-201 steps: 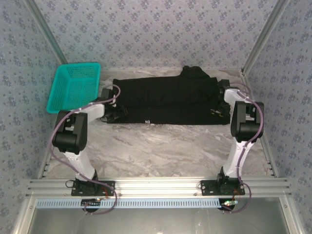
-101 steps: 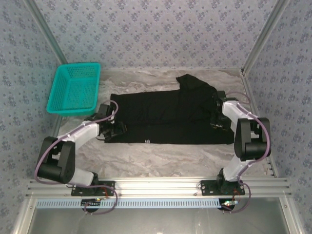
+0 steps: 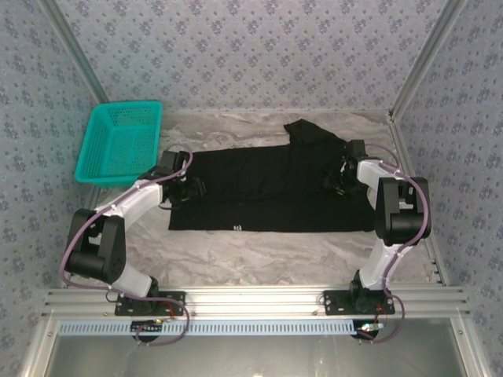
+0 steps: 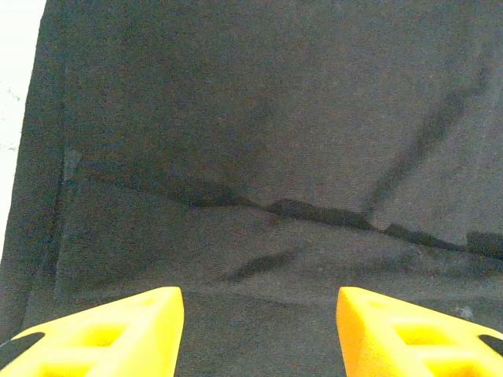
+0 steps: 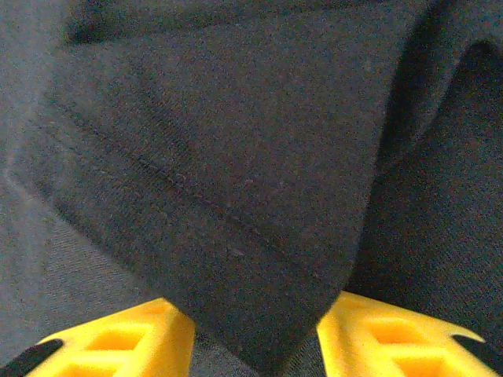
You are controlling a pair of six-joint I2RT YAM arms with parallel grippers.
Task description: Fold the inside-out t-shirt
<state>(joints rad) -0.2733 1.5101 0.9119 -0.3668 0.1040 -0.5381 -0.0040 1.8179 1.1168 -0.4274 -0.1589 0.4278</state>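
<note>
1. Top external view: the black soft-cloth t-shirt [image 3: 267,184] lies flat on the grey marble-look table [image 3: 259,251], just to the right of the teal plastic basket [image 3: 118,145]; it is a long strip, and its long way runs straight away from the basket; mostly plain black shows, with a tiny white mark [image 3: 236,228] near the front edge.
2. A lump of cloth [image 3: 310,132] sticks out at the back, toward the end far from the basket; it may be a sleeve, but I cannot be sure.
3. The left gripper [image 3: 189,188] is at the shirt end next to the basket; in the left wrist view its yellow fingers [image 4: 110,330] stand apart with nothing between them; the cloth lies below them, so the hand is empty.
4. The right gripper [image 3: 339,181] is at the shirt end far from the basket; in the right wrist view a flap of black cloth with a sewn hem [image 5: 220,220] fills the gap between its yellow fingers [image 5: 126,338]; I cannot tell if it is pinching the flap or if the flap just lies there.
5. The shirt's long way goes from one gripper to the other, so each arm has its own end; I think the next fold must carry one end along that line toward the other; the lump is nearer the right arm, so that arm looks best placed to tuck it in first.
</note>
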